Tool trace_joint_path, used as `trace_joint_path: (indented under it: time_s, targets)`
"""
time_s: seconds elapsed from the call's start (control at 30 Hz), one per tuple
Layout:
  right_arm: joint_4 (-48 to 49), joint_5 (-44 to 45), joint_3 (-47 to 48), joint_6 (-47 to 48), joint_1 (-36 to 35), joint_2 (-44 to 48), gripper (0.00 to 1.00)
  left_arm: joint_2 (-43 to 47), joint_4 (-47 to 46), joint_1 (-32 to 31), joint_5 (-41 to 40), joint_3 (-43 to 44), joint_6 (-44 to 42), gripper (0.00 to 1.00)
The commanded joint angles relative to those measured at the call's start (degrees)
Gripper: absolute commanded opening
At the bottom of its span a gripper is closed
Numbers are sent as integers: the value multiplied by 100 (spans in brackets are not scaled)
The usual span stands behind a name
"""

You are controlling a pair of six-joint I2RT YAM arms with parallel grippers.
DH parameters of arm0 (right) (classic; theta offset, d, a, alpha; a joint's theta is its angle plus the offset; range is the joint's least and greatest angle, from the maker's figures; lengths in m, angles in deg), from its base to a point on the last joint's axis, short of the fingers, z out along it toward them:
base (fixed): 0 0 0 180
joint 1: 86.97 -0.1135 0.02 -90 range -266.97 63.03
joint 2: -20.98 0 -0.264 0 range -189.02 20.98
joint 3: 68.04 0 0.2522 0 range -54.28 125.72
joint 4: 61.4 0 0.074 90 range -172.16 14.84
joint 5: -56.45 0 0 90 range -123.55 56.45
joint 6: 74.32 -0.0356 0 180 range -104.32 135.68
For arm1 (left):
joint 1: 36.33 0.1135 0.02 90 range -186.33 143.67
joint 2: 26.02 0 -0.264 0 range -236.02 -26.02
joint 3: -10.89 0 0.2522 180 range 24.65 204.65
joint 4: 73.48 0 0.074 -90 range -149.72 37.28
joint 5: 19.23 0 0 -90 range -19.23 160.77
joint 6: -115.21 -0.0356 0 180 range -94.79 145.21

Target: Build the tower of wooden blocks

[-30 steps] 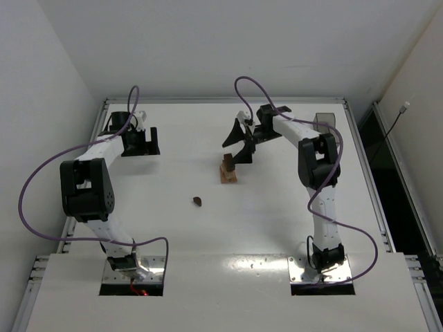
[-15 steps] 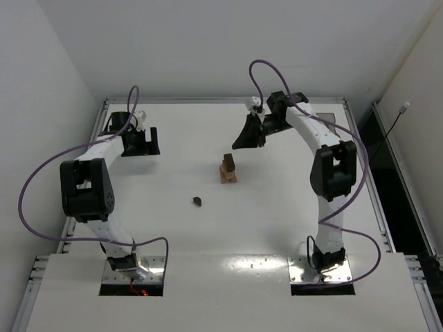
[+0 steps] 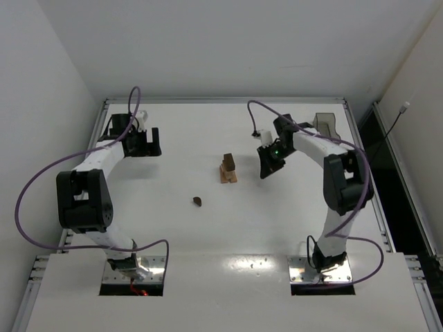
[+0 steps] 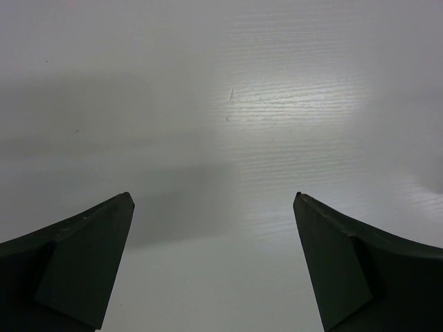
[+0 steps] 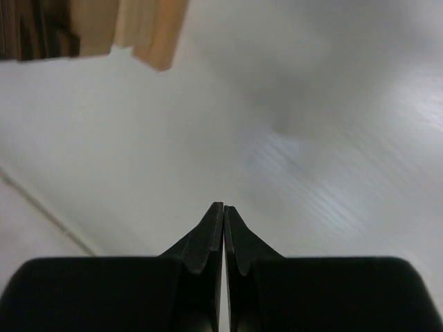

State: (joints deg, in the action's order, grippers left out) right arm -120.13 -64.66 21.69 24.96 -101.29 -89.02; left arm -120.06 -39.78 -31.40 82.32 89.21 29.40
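Note:
The tower [image 3: 228,169] stands mid-table: light tan blocks with a dark brown piece on top. Its tan base [image 5: 149,31] shows at the top left of the right wrist view. A small dark brown block [image 3: 198,201] lies alone on the table, nearer the arms. My right gripper [image 3: 266,169] hangs just right of the tower, apart from it, its jaws pressed together on nothing [image 5: 223,206]. My left gripper [image 3: 147,142] sits far left at the back, jaws wide apart over bare table [image 4: 213,200].
A grey translucent tray [image 3: 324,123] stands at the back right behind the right arm. The white table [image 3: 208,235] has raised rails along its left, back and right edges. Purple cables loop above both arms.
My right gripper left the tower, swung back, then came down to the tower's right, and it closed. The left arm shifted slightly. The tower stayed put.

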Motion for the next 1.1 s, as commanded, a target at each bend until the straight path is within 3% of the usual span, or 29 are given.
trace_joint_path:
  time_s: [0.0, 0.23, 0.37, 0.5, 0.8, 0.97, 1.07]
  targets:
    - [1096, 2008, 76, -1191, -26, 927, 0, 255, -307, -27, -30, -31, 74, 100]
    - [1377, 3313, 260, -1938, -237, 1086, 0, 359, -307, -27, 92, -83, 74, 100]
    - [1166, 2481, 805, -2089, -447, 594, 0, 360, -368, -27, 93, -136, 74, 100]
    - [1351, 2707, 937, -2088, -729, 375, 0, 474, -368, -27, 93, -189, 74, 100]
    - [1184, 2171, 1421, -2150, -905, -180, 0, 466, -368, -27, 93, -242, 74, 100]
    - [1184, 1881, 1473, -2097, -967, -294, 2, 413, -368, -27, 146, -128, 74, 100]
    - [1131, 1784, 1605, -2044, -1072, -426, 9, 360, -368, -27, 146, -127, 74, 100]
